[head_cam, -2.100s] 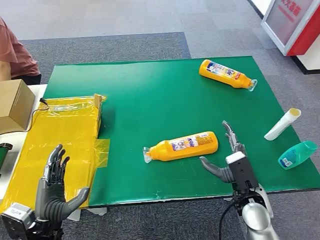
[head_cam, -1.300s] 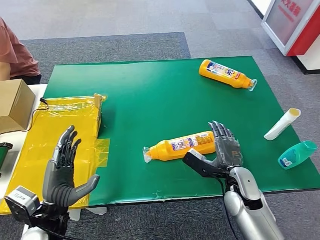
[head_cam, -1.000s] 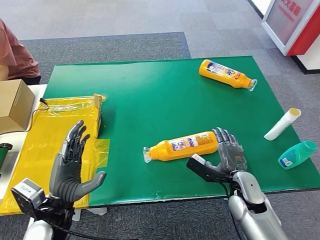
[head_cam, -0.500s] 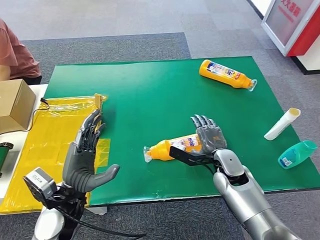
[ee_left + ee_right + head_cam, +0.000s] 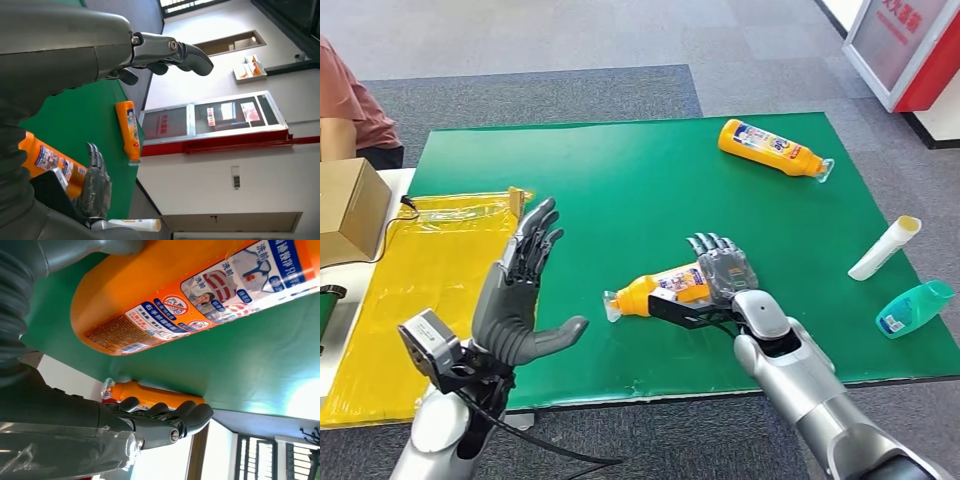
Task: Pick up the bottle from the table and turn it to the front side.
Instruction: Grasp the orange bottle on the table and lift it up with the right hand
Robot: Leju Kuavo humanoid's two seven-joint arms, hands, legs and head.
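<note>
On your green mat point(image 5: 622, 200) lie two orange bottles point(image 5: 663, 288) point(image 5: 771, 147); right hand point(image 5: 720, 280) now cups the nearer, left hand point(image 5: 518, 295) spread, risen.

The robot has shiny silver arms. Its left hand point(image 5: 518, 300) and right hand point(image 5: 724, 275) are dark grey, with thin fingers. A black cable hangs under the left wrist.
</note>
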